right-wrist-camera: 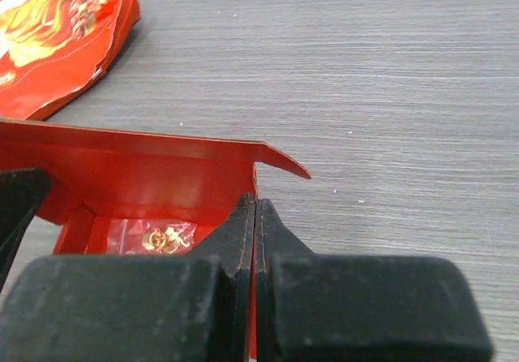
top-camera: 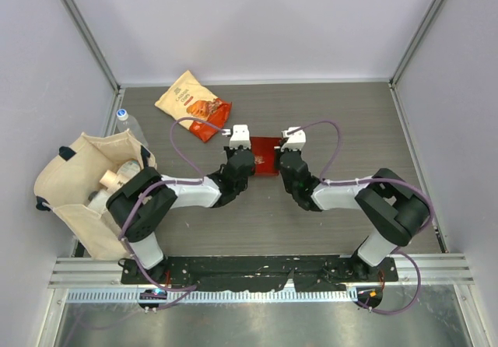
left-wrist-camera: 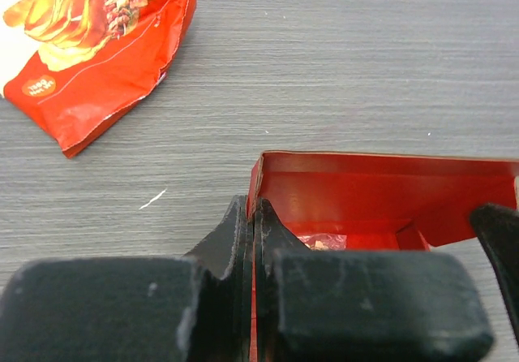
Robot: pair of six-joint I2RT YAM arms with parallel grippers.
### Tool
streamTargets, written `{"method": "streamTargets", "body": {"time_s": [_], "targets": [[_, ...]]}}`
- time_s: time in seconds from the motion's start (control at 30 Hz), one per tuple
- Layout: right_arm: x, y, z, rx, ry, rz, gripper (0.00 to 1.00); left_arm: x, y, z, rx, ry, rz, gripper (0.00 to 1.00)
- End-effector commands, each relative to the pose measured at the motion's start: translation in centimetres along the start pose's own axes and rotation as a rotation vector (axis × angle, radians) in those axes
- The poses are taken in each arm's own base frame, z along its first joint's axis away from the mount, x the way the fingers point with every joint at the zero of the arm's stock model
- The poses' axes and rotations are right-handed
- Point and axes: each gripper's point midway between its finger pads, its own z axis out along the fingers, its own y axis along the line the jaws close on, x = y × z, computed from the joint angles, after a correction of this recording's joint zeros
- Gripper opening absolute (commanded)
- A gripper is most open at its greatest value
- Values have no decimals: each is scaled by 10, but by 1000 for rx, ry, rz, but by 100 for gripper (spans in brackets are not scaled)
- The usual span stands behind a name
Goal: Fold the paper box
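Paper box (top-camera: 267, 153) sits pinched between left gripper (left-wrist-camera: 252, 216) and right gripper (right-wrist-camera: 255, 209).

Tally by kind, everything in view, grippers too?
Red paper box: 1
Snack bag: 1
Plastic bottle: 1
Cloth tote bag: 1 (contents not counted)
Grippers: 2, left gripper and right gripper
Total: 6

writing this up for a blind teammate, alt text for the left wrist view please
The left gripper is shut on an end wall of the open red paper box, which sits on a grey wood-grain table. A printed snack bag lies at the upper left, apart from the box.
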Motion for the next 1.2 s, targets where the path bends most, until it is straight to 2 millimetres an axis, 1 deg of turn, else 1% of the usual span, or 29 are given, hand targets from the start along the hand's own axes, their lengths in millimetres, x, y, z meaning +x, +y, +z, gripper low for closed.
{"method": "streamTargets", "body": {"time_s": [0.0, 0.07, 0.13, 0.17, 0.2, 0.23, 0.27, 0.3, 0.5, 0.6, 0.7, 0.8, 1.07, 1.13, 1.17], "targets": [[-17, -11, 1, 168, -129, 122, 1, -15, 7, 3, -91, -118, -204, 0], [-10, -14, -6, 206, -152, 142, 1, -4, 10, 0, -77, -133, -242, 0], [-4, -13, -12, 215, -167, 152, 1, 3, 9, -2, -52, -146, -263, 0], [-1, -14, -13, 220, -169, 149, 1, 10, 11, -3, -52, -138, -252, 0], [7, -16, -14, 223, -163, 145, 1, 13, 9, -5, -47, -136, -249, 0], [9, -17, -17, 214, -170, 153, 1, 14, 8, -5, -42, -141, -256, 0], [12, -16, -19, 212, -172, 160, 1, 22, 10, -6, -42, -133, -256, 0], [15, -17, -21, 210, -171, 163, 1, 25, 9, -8, -36, -132, -257, 0], [25, -16, -33, 195, -176, 158, 1, 35, 11, -18, -24, -138, -275, 0], [33, -15, -42, 191, -168, 150, 1, 41, 9, -25, -12, -133, -257, 0], [35, -13, -49, 181, -183, 163, 1, 48, 10, -33, -3, -141, -239, 0], [41, -11, -53, 179, -185, 153, 1, 54, 11, -37, 11, -138, -224, 0], [60, -19, -70, 183, -186, 145, 1, 75, 14, -50, 57, -103, -205, 0], [64, -18, -74, 179, -179, 133, 2, 81, 15, -54, 61, -97, -198, 0], [67, -19, -77, 175, -172, 122, 4, 84, 18, -55, 51, -96, -193, 0]]}}
